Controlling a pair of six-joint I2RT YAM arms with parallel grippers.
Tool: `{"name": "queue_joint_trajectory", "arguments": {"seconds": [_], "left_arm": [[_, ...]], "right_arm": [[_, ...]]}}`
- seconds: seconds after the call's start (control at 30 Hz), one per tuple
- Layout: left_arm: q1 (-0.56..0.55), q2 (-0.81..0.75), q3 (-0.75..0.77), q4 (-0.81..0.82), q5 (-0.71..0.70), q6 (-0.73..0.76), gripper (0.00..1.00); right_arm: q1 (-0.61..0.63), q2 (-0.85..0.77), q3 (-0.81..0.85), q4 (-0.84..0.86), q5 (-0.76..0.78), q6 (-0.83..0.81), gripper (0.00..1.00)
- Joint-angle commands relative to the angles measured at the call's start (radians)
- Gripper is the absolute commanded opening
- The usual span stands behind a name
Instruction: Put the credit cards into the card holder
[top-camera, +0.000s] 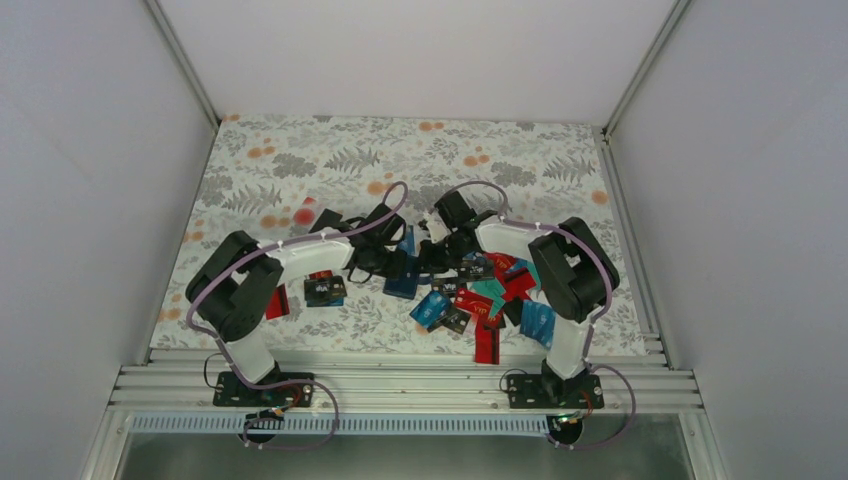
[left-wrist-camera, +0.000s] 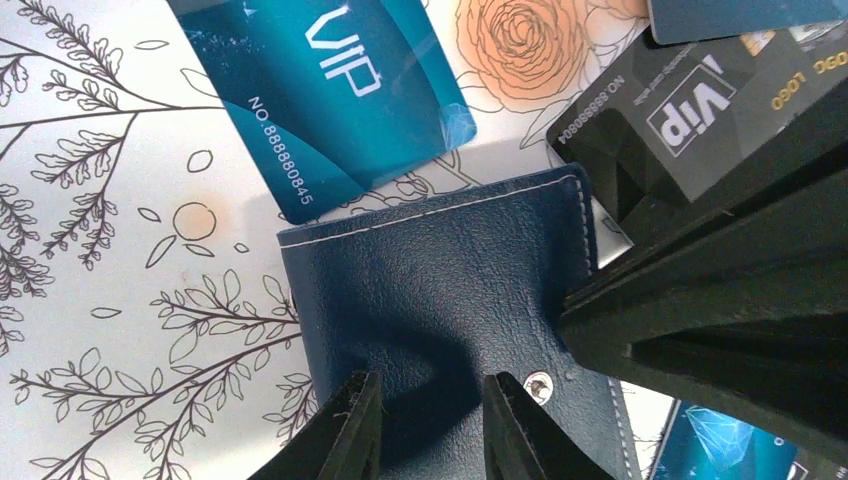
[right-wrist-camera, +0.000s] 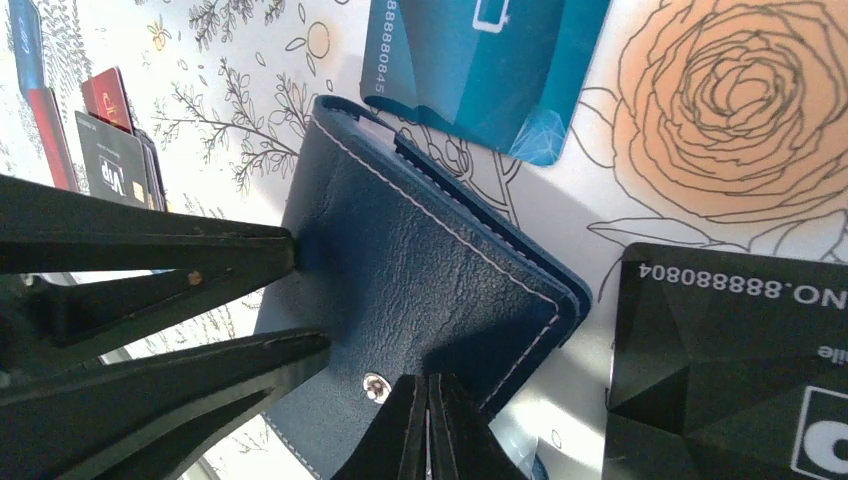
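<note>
While both rest on the card holder (left-wrist-camera: 440, 300): left hand (left-wrist-camera: 425, 420) ajar, right hand (right-wrist-camera: 428, 425) closed.

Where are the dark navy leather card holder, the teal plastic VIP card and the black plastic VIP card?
dark navy leather card holder (left-wrist-camera: 440, 285), left wrist view, on its outer cover.
teal plastic VIP card (left-wrist-camera: 320, 90), left wrist view, on its printed face.
black plastic VIP card (left-wrist-camera: 680, 110), left wrist view, near its white print.

Card holder (left-wrist-camera: 440, 290) hemmed in — teal card (left-wrist-camera: 330, 90) beyond, black card (left-wrist-camera: 690, 110) beside, both end effectors crowding its edges.
</note>
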Motion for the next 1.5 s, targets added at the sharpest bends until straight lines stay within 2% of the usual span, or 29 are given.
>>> {"name": "queue_joint_trajectory", "arguments": {"seconds": [0.0, 0.17, 0.37, 0.47, 0.63, 1.0, 1.2, 1.47], "left_arm": [[-0.001, -0.040, 0.012, -0.025, 0.024, 0.008, 0.28], [0.040, -0.057, 0.038, -0.017, 0.054, 0.017, 0.28], [0.098, -0.023, 0.049, 0.047, 0.167, 0.031, 0.23], [0.113, -0.010, 0.066, 0.018, 0.155, 0.057, 0.23], [0.137, -0.029, 0.032, 0.001, 0.195, 0.104, 0.38], [0.138, 0.070, 0.009, 0.041, 0.268, 0.118, 0.48], [0.138, 0.116, 0.003, 0.052, 0.284, 0.117, 0.46], [0.136, 0.112, -0.010, 0.070, 0.290, 0.104, 0.33]], "right_arm": [[-0.002, 0.027, -0.046, 0.019, 0.058, -0.006, 0.05], [-0.003, 0.030, -0.065, 0.023, 0.075, -0.008, 0.05], [-0.003, 0.027, -0.068, 0.030, 0.068, -0.001, 0.05], [-0.003, 0.023, -0.068, 0.028, 0.068, -0.001, 0.04], [-0.003, 0.024, -0.068, 0.031, 0.064, 0.004, 0.05], [-0.003, 0.028, -0.065, 0.031, 0.065, 0.003, 0.05], [-0.004, 0.025, -0.059, 0.027, 0.060, 0.003, 0.04], [-0.004, 0.000, -0.017, -0.002, 0.054, -0.005, 0.05]]}}
